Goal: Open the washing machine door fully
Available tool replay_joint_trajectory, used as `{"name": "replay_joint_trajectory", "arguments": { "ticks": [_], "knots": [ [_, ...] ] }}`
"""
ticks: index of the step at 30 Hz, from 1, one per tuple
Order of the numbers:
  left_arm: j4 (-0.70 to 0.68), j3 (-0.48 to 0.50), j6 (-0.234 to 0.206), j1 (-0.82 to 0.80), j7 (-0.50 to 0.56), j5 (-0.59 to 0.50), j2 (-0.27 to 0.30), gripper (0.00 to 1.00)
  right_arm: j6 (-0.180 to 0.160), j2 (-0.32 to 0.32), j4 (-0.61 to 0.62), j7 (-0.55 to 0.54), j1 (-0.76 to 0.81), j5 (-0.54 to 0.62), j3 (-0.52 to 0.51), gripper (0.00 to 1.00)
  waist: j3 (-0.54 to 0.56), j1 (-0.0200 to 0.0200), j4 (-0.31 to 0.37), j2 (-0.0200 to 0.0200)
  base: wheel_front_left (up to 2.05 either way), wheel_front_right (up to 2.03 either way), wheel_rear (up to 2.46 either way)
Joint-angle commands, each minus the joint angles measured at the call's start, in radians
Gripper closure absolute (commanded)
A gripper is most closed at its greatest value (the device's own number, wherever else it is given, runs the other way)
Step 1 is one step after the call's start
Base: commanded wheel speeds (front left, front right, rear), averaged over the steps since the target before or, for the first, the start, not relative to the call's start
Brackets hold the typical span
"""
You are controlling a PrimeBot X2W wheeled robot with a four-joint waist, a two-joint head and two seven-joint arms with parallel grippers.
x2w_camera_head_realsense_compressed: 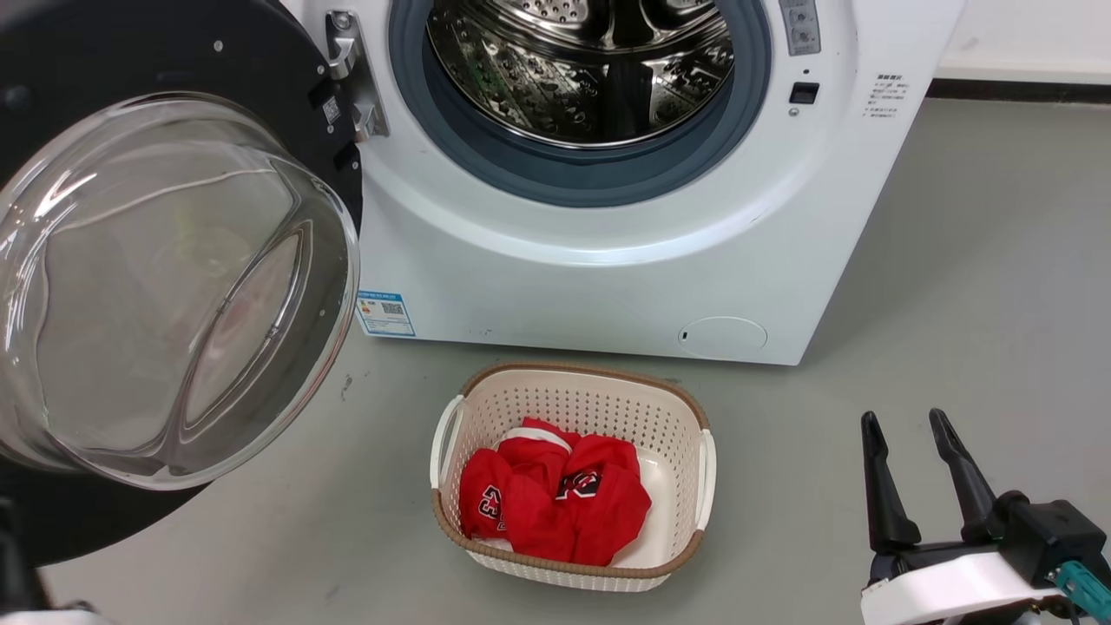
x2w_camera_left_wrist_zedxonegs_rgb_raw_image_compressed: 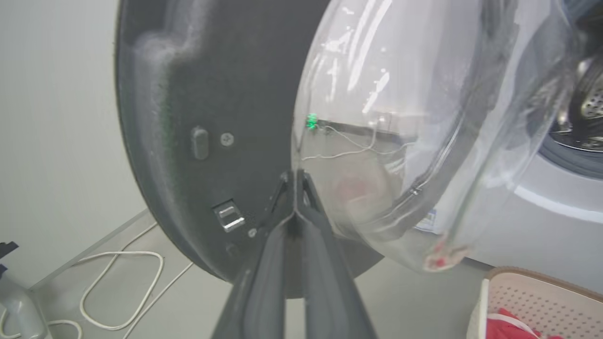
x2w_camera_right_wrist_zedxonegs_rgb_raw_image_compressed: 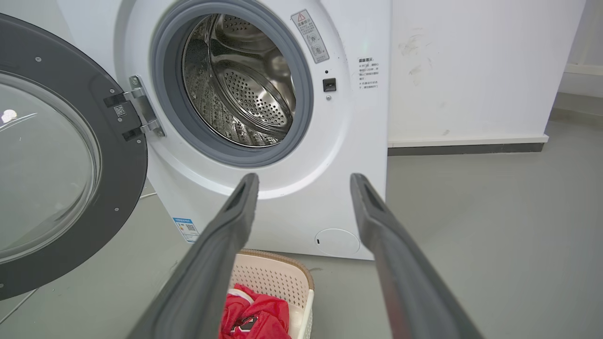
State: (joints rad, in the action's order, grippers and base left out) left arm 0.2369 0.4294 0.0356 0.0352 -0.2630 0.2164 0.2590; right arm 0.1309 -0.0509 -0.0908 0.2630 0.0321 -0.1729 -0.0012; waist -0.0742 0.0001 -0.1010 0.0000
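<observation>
A: Where is the door now?
B: The door [x2w_camera_head_realsense_compressed: 174, 286] hangs swung out at the left of the washing machine [x2w_camera_head_realsense_compressed: 625, 260], on its hinge [x2w_camera_head_realsense_compressed: 349, 61].
A: And the grippers?
B: The left gripper [x2w_camera_left_wrist_zedxonegs_rgb_raw_image_compressed: 295, 181] has its fingers pressed together, with the tips at the black frame [x2w_camera_left_wrist_zedxonegs_rgb_raw_image_compressed: 188, 94], just beside the glass [x2w_camera_left_wrist_zedxonegs_rgb_raw_image_compressed: 377, 117]. The right gripper [x2w_camera_head_realsense_compressed: 907, 430] is spread and holds nothing.
A: Your advice?
B: I think it should push slowly on the frame, never on the glass, following the arc of the hinge.

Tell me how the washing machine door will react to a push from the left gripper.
The washing machine door looks rigid and should swing on its metal hinge rather than flex. Its glossy glass bowl may let the shut left gripper slide.
</observation>
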Motion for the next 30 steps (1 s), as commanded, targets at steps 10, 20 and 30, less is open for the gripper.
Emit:
{"name": "replay_joint_trajectory", "arguments": {
  "ticks": [10,20,30],
  "knots": [
    [-0.187,-0.176,0.038,0.079,-0.002,-0.086,-0.172,0.0,0.0,0.002,-0.01,0.002,0.018,0.025,0.0,0.0,0.035,-0.0001,0.01,0.0,0.0,0.0,0.0],
    [-0.233,-0.335,0.067,0.002,-0.002,-0.135,-0.194,0.0,0.0,0.002,0.002,-0.011,0.029,0.071,-0.003,0.0,0.057,-0.0001,0.059,0.0,0.0,0.0,0.0],
    [-0.179,-0.348,0.07,0.015,-0.002,-0.118,-0.201,0.0,0.0,0.002,0.012,-0.025,0.039,0.086,0.003,0.0,0.068,-0.0001,0.1,0.0,0.0,0.0,0.0]
  ]
}}
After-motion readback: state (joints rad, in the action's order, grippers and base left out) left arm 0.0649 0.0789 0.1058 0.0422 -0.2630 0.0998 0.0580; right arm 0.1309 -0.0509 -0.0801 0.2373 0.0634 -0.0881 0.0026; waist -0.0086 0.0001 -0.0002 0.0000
